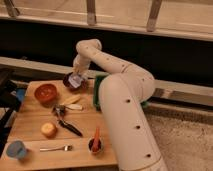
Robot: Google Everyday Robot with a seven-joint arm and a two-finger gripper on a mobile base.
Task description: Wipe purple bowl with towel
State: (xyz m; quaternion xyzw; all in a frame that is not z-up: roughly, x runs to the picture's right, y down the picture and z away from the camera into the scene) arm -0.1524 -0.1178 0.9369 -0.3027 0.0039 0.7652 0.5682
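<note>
The big white robot arm [120, 100] bends over the right side of the wooden table [30, 125] and reaches to its far edge. It covers much of the right side, so there is little room to move there.

At the end of the arm, the gripper [76, 80] points down into the purple bowl [69, 80], near the middle of the far edge. It is pinched tight on the towel [75, 82], a pale blue cloth pressed inside the bowl, most likely so it can rub the bowl clean.

The orange-red bowl [45, 92] sits just left of the purple bowl, so a wide swing could bump it. The black-handled tool [67, 125] lies in the middle of the table. The yellow ball [48, 129] and the fork [55, 148] sit nearer the front edge, well away from the wiping.
</note>
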